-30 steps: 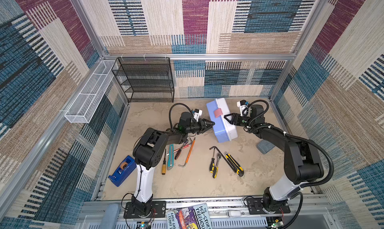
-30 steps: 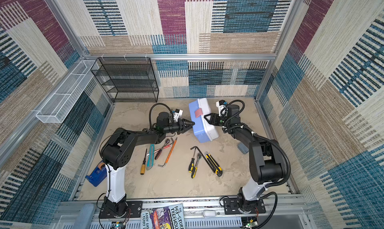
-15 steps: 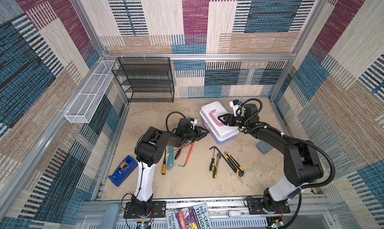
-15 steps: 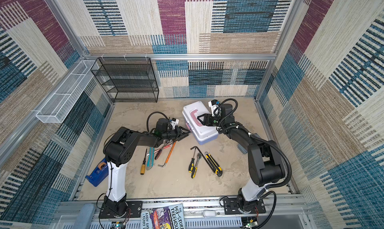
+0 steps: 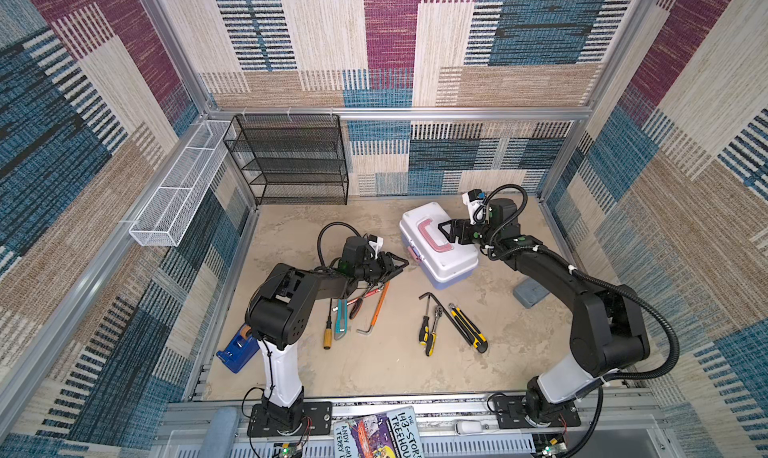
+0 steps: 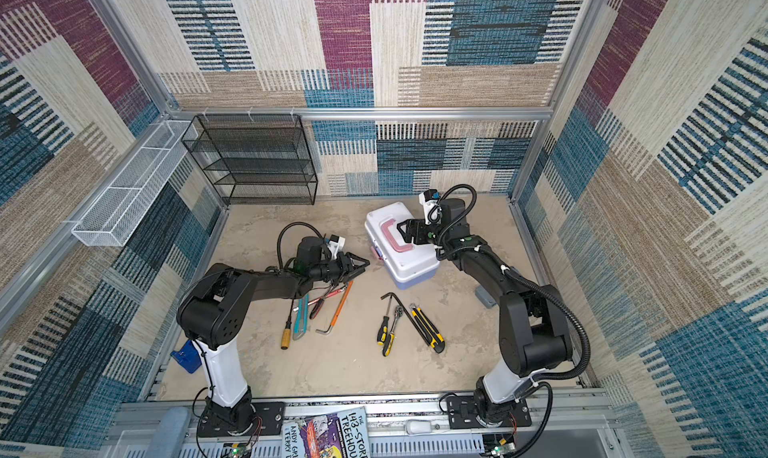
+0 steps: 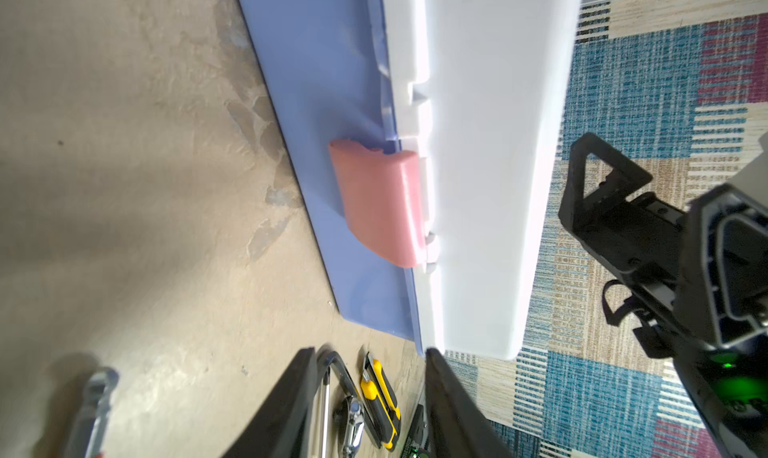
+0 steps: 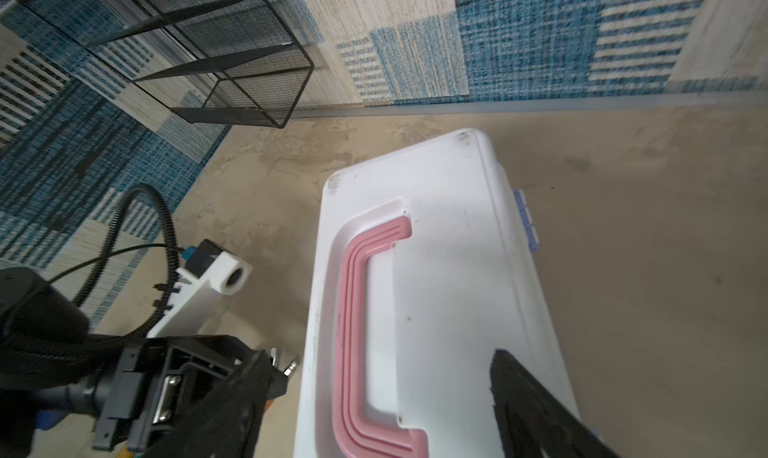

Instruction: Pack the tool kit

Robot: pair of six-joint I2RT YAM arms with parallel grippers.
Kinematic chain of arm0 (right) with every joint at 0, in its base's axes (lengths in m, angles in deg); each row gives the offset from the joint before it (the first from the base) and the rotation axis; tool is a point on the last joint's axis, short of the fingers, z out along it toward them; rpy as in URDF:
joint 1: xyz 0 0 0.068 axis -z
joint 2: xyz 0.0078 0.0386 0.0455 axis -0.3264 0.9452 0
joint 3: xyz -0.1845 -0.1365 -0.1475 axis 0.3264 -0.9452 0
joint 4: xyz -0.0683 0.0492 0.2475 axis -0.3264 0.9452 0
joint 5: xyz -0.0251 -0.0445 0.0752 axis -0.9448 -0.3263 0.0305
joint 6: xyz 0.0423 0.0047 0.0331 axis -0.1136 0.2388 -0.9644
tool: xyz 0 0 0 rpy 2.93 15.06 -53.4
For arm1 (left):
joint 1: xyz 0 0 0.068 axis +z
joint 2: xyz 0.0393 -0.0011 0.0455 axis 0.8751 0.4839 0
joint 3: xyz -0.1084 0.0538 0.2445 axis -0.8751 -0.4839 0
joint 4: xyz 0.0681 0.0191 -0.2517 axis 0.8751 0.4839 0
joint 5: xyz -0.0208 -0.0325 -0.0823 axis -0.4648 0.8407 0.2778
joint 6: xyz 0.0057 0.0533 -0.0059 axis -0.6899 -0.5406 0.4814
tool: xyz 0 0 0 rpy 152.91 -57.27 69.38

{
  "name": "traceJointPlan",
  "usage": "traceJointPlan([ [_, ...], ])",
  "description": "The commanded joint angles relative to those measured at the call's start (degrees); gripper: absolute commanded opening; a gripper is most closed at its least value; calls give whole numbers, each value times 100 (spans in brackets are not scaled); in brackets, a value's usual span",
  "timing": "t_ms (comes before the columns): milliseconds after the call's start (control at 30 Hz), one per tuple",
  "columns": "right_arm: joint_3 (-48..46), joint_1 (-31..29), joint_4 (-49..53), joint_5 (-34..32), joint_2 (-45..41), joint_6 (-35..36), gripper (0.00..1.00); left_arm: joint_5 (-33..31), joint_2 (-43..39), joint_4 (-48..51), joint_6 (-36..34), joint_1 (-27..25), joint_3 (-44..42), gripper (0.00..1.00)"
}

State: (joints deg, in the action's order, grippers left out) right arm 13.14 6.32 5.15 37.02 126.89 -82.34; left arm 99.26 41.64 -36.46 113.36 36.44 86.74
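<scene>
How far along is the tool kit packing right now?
Done: little; the toolbox stands upright, lid down. In hand: nothing; left gripper open facing the pink latch, right gripper open over the handle. Left: open it, then load every tool on the table, from the teal utility knife to the yellow utility knife.

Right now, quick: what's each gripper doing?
Left gripper: open, empty.
Right gripper: open over the toolbox, gripping nothing.

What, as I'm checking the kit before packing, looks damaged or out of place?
The pink latch on the toolbox has a ragged, chipped-looking edge in the left wrist view. The toolbox also sits askew to the table edges with its lid shut, while tools such as the yellow-black utility knife lie loose outside it.
</scene>
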Motion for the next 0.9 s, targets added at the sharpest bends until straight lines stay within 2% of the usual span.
traceJointPlan([
  [0,140,2,322,-796,173,767,89,-310,-243,834,-747,-76,140,51],
  [233,161,-1,252,-759,478,1299,92,-724,-484,1688,-1317,-148,436,59],
  [367,144,-31,202,-487,524,1388,93,-1016,-607,2111,-1628,-192,480,64],
  [500,184,-132,256,-549,623,1483,92,-1318,-812,2474,-1917,-235,403,70],
  [767,438,-232,655,-871,964,1618,83,-2147,-1160,3399,-2591,-371,548,82],
  [867,379,-237,701,-783,940,1634,80,-2381,-1217,3572,-2750,-420,583,86],
])
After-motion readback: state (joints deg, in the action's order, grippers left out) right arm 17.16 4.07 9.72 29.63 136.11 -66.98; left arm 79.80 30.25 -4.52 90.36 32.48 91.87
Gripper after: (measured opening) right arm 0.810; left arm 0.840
